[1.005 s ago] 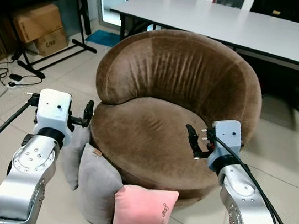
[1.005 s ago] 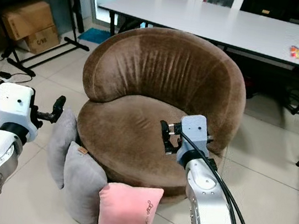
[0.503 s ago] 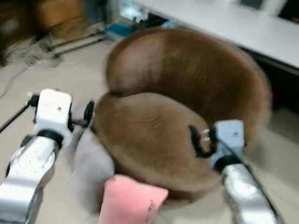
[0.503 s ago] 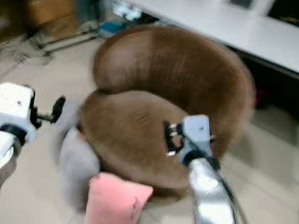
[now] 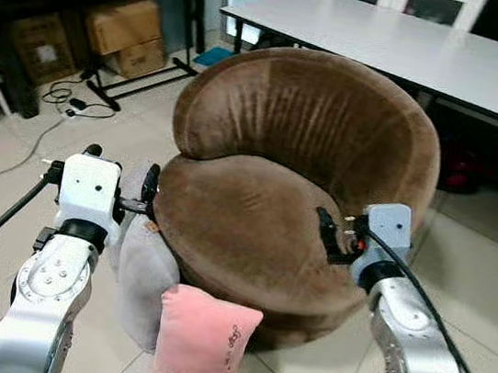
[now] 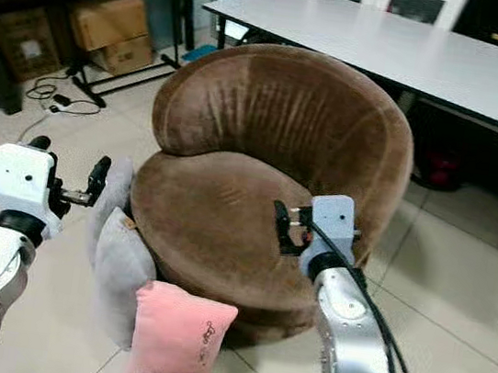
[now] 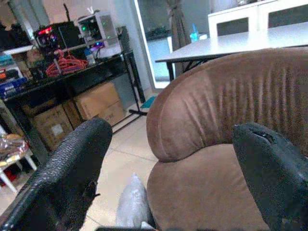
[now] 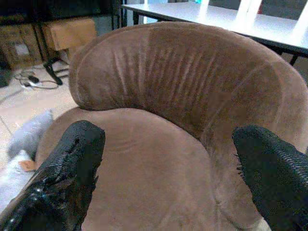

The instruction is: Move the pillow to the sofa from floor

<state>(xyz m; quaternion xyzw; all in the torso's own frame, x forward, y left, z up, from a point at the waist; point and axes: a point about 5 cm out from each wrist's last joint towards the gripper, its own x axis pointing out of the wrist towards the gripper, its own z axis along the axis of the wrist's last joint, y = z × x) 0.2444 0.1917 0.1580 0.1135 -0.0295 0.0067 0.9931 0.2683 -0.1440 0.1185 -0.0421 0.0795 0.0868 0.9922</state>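
A pink pillow [image 5: 199, 342] stands on the tiled floor against the front of the round brown sofa [image 5: 275, 199]. Two grey pillows [image 5: 144, 269] lean on the sofa's left side, just behind the pink one. My left gripper [image 5: 121, 170] is held up above the grey pillows, open and holding nothing. At the sofa's right front, my right gripper [image 5: 332, 240] hovers over the seat edge, also open and holding nothing. The left wrist view looks past its fingers [image 7: 72, 168] at the sofa back [image 7: 226, 110] and a grey pillow [image 7: 132, 204]. The right wrist view shows the seat [image 8: 159, 168].
A long white table [image 5: 391, 30] stands behind the sofa. At the back left are cardboard boxes [image 5: 128, 26] under a black rack, with cables [image 5: 75, 102] on the floor. Bare tiles lie to the sofa's left and right.
The whole picture has shifted and was blurred half a second ago, so the camera moved. Both arms have moved sideways, still raised; the pillows lie as before.
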